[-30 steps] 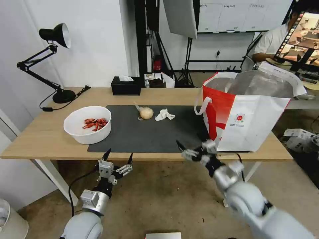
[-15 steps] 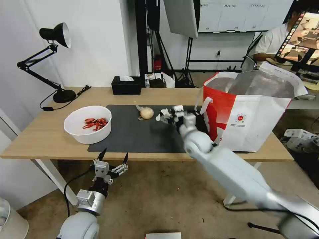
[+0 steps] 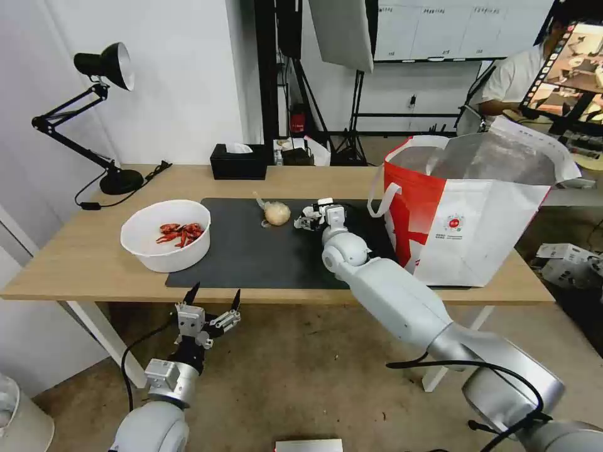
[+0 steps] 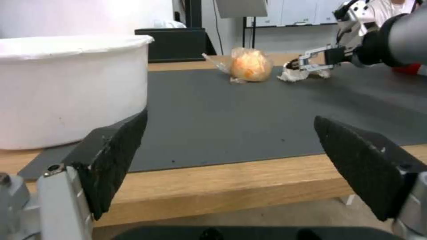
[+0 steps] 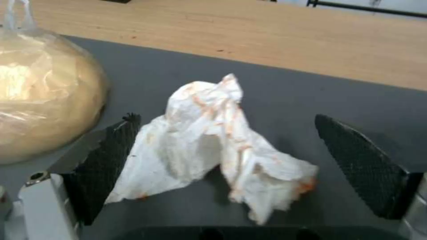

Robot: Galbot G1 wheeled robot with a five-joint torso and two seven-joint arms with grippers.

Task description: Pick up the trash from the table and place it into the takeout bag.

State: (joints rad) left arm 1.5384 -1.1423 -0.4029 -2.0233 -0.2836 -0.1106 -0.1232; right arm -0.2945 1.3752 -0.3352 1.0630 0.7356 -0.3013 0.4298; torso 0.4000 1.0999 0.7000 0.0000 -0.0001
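My right gripper (image 3: pixel 314 216) is open and low over the dark mat (image 3: pixel 251 257), its fingers (image 5: pixel 106 156) on either side of the crumpled white tissue (image 5: pixel 213 143), which lies on the mat between them. The beige ball in clear wrap (image 3: pixel 276 213) sits just beside it. The white bowl of red shells (image 3: pixel 166 235) stands on the mat's left edge. At the right end of the table (image 3: pixel 75 263) stands the takeout bag (image 3: pixel 471 213), its mouth open. My left gripper (image 3: pixel 210 307) is held open in front of the table's front edge, facing the bowl (image 4: pixel 71 90).
A black tissue box (image 3: pixel 237 162) stands at the table's back edge. A black desk lamp (image 3: pixel 103 113) with its cable occupies the back left corner. The bag's loop handle (image 3: pixel 380 194) hangs close to my right arm.
My right arm came down from above the table's front edge and reached over the mat to the tissue. The left gripper sank slightly and stayed open.
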